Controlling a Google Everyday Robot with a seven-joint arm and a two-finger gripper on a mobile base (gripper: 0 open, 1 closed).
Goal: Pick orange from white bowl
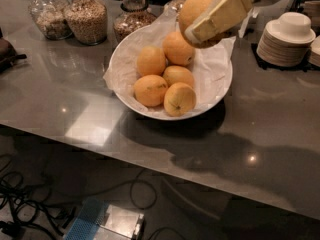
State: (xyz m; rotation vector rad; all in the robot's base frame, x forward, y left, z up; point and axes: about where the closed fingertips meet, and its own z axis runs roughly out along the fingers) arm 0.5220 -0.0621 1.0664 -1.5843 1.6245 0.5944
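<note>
Down at the bottom, under the counter's near edge, a tangle of black cables (22, 204) sprawls over the floor, and beside it sits a flat box (107, 223), blue at one end and silver at the other. Up onto the grey table (75, 104) now, shiny, throwing back spots of light.

There's the white bowl (218, 98), wide and shallow, standing in the middle of the table, lined with crinkled white paper (212, 69) that spills over its left rim. Five fruits lie in it, bunched to the left of centre: one at the front rim with a dark stem dot (179, 99), one to its left (150, 90), a smaller one tucked in the middle (179, 75), and two behind (151, 60) (178, 48), all touching their neighbours.

And here's the one to watch: the orange (196, 5) is clear of the pile, up in the air over the bowl's far right rim, touching neither paper nor fruit. The gripper (205, 23) is clamped around it, coming in from the top right; one pale yellow finger (222, 13) lies slantwise across the fruit's front.

At the left edge, a dark brown object (7, 51). Further back, glass jars of grains and nuts stand in a row (87, 16) (47, 15) (132, 18). Far right, a stack of white saucers (289, 40) with a small upturned dish on top.
</note>
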